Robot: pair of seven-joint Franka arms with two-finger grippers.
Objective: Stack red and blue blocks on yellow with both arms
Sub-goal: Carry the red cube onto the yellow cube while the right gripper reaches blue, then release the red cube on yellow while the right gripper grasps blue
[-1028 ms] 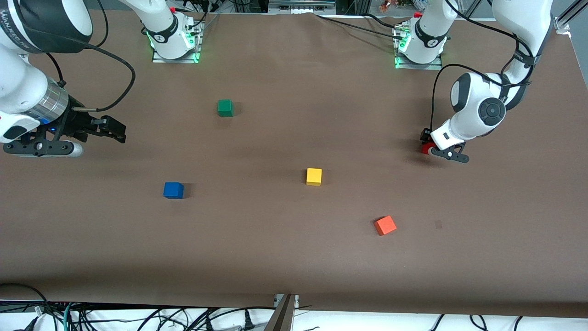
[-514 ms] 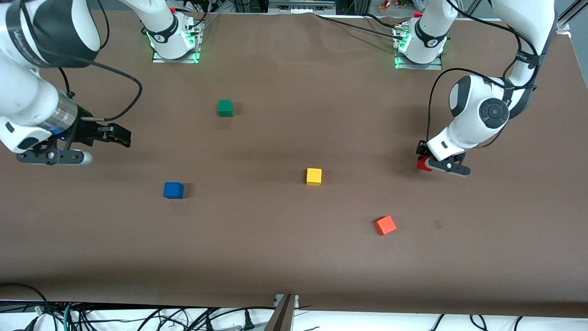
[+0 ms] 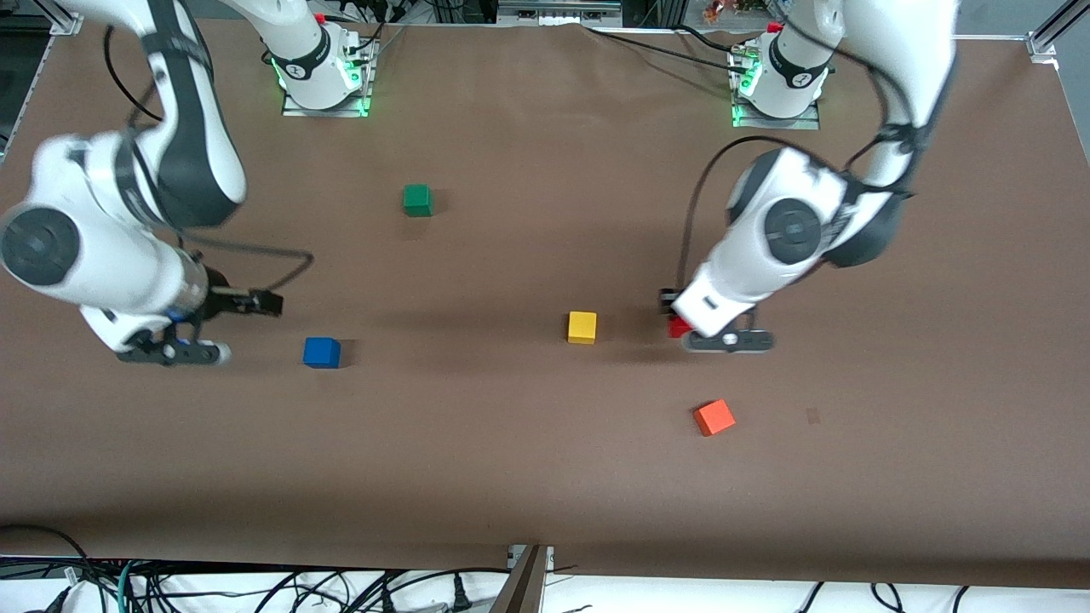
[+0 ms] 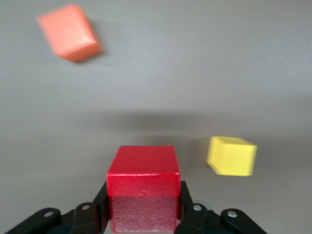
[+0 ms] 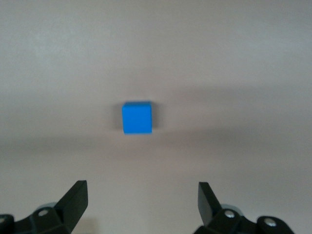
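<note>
Now the left gripper (image 4: 144, 214), clamping red (image 4: 143, 187), nears yellow (image 3: 582, 327); offset release topples it. Right gripper (image 5: 141, 202), spread wide, overlooks blue (image 5: 137, 117).

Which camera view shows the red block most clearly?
The left wrist view: the red block fills the foreground, clamped in the left gripper. In the front view only a sliver of it shows under the wrist. The right wrist view does not show it.

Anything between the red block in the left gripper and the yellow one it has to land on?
Nothing visible. The left gripper holds the red block beside the yellow cube, with only bare table between them. The orange cube lies nearer the camera, off that line.
</note>
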